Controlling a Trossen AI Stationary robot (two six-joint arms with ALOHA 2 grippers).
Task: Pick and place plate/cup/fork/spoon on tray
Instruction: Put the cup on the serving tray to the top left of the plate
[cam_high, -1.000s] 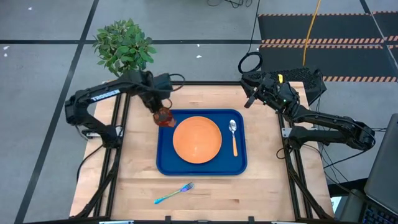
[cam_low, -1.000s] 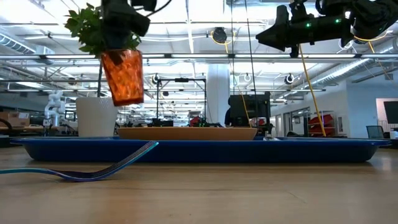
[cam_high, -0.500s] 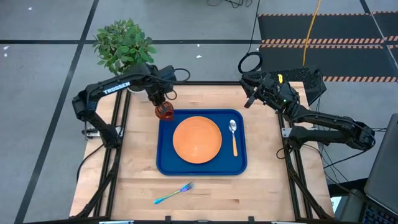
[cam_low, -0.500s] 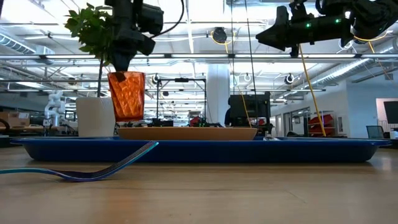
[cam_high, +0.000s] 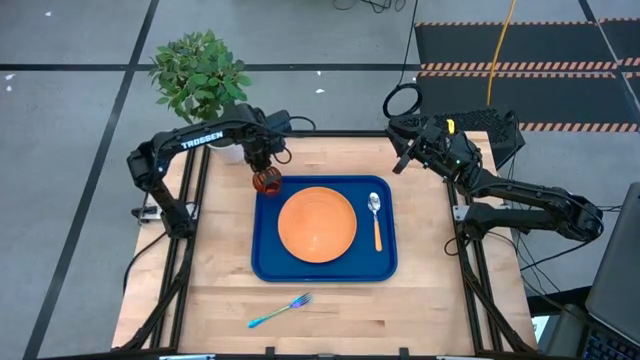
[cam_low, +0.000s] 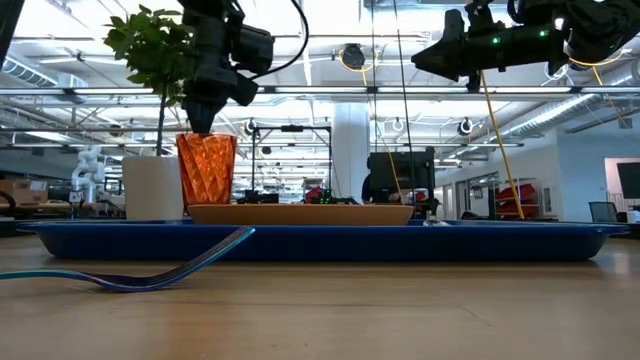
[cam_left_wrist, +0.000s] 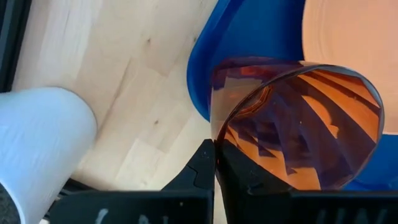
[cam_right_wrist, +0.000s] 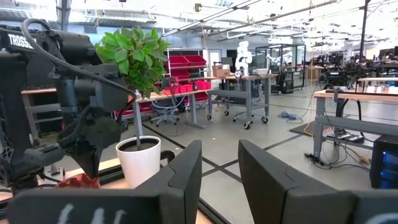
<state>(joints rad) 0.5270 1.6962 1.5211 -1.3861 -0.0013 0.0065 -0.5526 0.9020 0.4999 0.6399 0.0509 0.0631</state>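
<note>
The see-through orange cup (cam_high: 266, 182) stands upright at the far left corner of the blue tray (cam_high: 265, 262). My left gripper (cam_high: 262, 163) is above it and shut on its rim. It also shows in the low view (cam_low: 207, 170). The orange plate (cam_high: 317, 224) lies in the middle of the tray. The spoon (cam_high: 375, 215) lies on the tray right of the plate. The fork (cam_high: 282, 310) lies on the table near the front edge. My right gripper (cam_high: 403, 160) is open and empty, raised over the table's far right corner. My left gripper holds the cup by its rim wall (cam_left_wrist: 219, 134), one finger (cam_left_wrist: 202, 168) outside and the other inside, seen through the wall. The fingers come from above, pointing down. The cup is upright, its base down at tray level behind the plate's edge (cam_low: 207, 203). I cannot tell whether it rests on the tray.
A white pot (cam_high: 215, 140) with a green plant (cam_high: 200, 75) stands on the table's far left corner, close to my left arm. It also shows in the low view (cam_low: 153, 188). Bare wood lies left, right and in front of the tray.
My left gripper has gone down and a little toward the table's far edge with the cup. The cup hung tilted and well above the tray before. It is now upright and low at the tray's far left corner.
</note>
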